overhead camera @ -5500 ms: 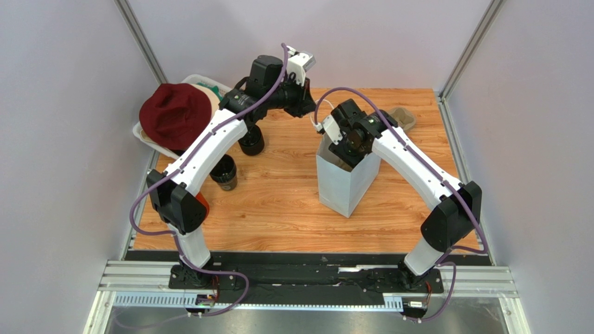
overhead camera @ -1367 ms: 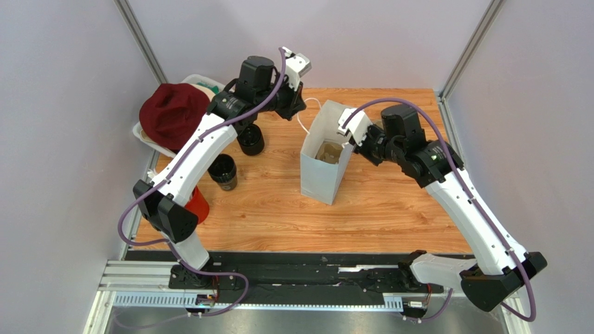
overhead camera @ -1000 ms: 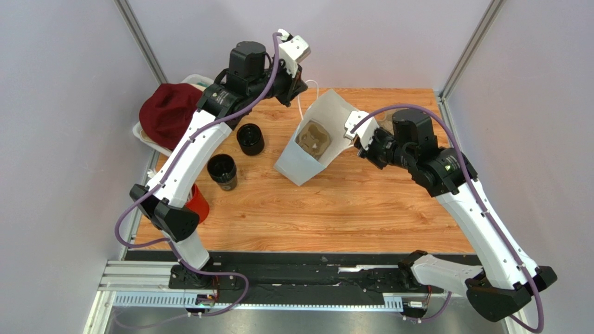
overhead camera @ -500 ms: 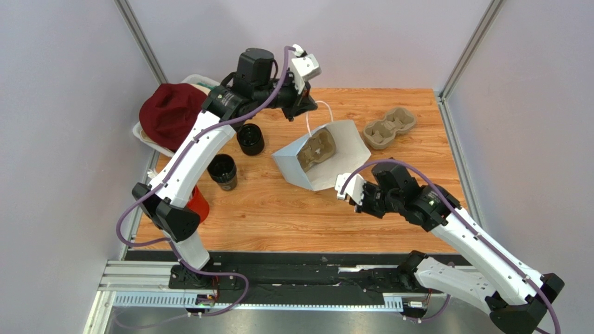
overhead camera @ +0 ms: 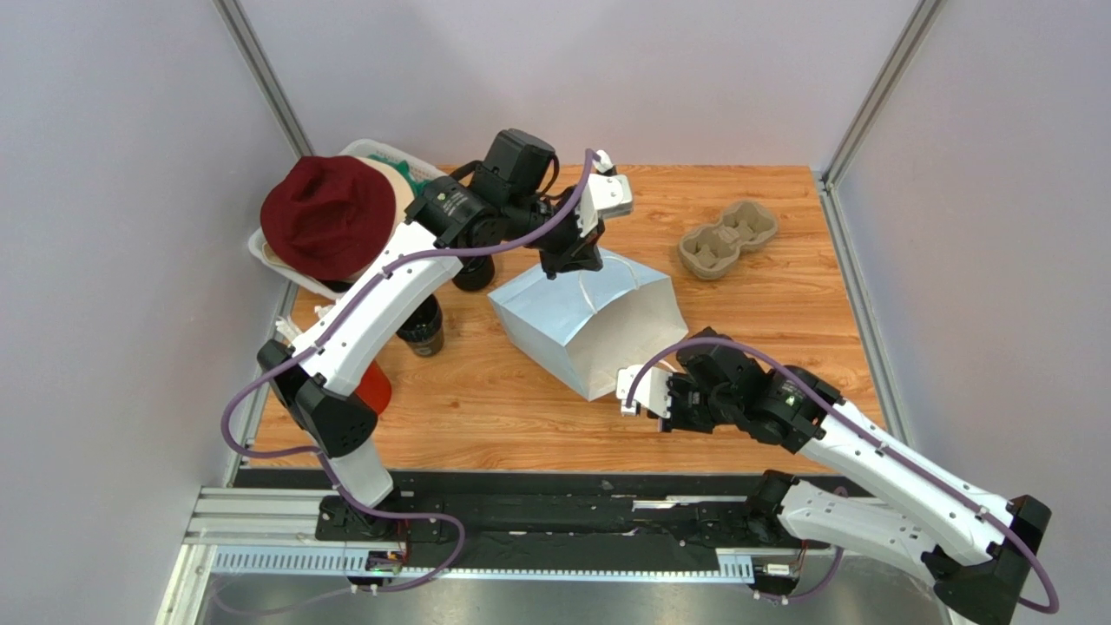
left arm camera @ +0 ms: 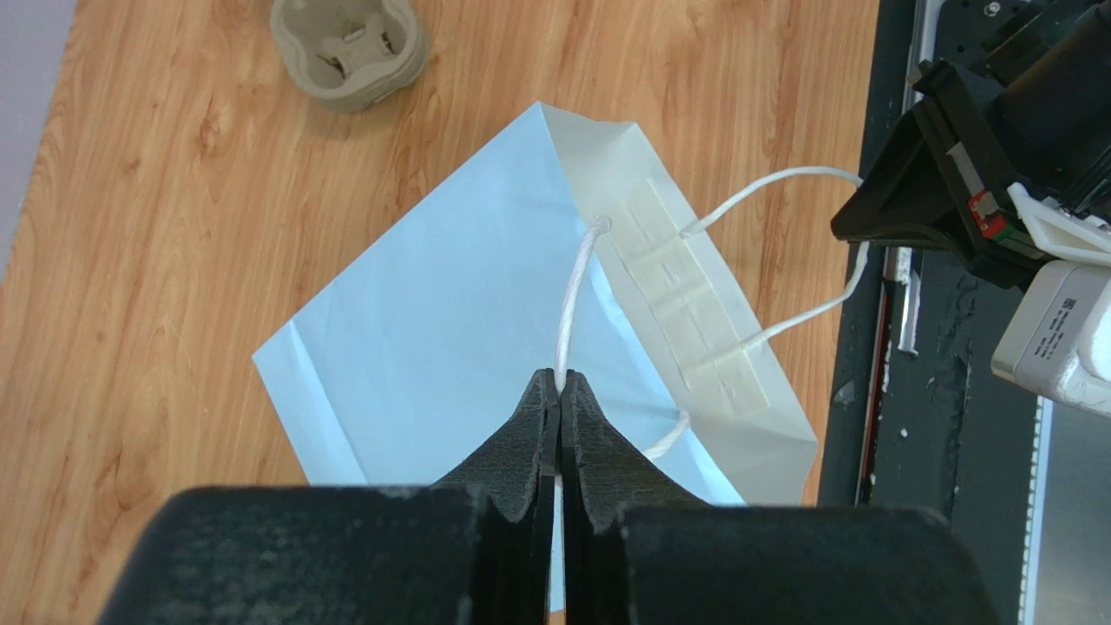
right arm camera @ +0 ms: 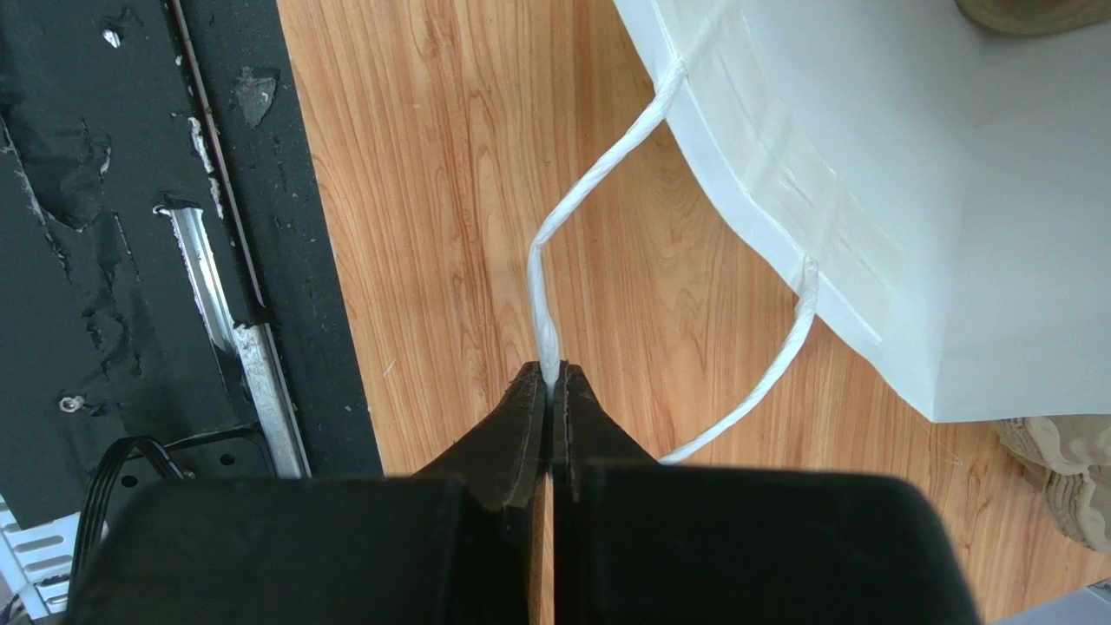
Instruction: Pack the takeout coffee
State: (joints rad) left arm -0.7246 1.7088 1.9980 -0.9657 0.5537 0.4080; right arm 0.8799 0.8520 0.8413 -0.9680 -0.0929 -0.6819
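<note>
Takeout coffee [overhead camera: 424, 339] unpacked: stands left of paper bag [overhead camera: 587, 326], apart. Bag tipped over. Left gripper [left arm camera: 560, 380] clenched on bag's far handle [left arm camera: 571, 287], right gripper [right arm camera: 548, 373] on near handle [right arm camera: 537, 280]. Loading remains.

from above, the left arm [overhead camera: 391, 280] covers most of one dark coffee cup [overhead camera: 472, 274] left of the left gripper [overhead camera: 571, 261], part of a second dark cup [overhead camera: 420, 335] and nearly all of the red cup [overhead camera: 376, 387]. the paper bag [overhead camera: 587, 326] shows only its outside there, hiding its contents. ahead of the right gripper [right arm camera: 549, 378], a tan shape [right arm camera: 1030, 11] in the bag's mouth is cut by the top edge, a pulp tray [right arm camera: 1063, 475] by the right edge.
</note>
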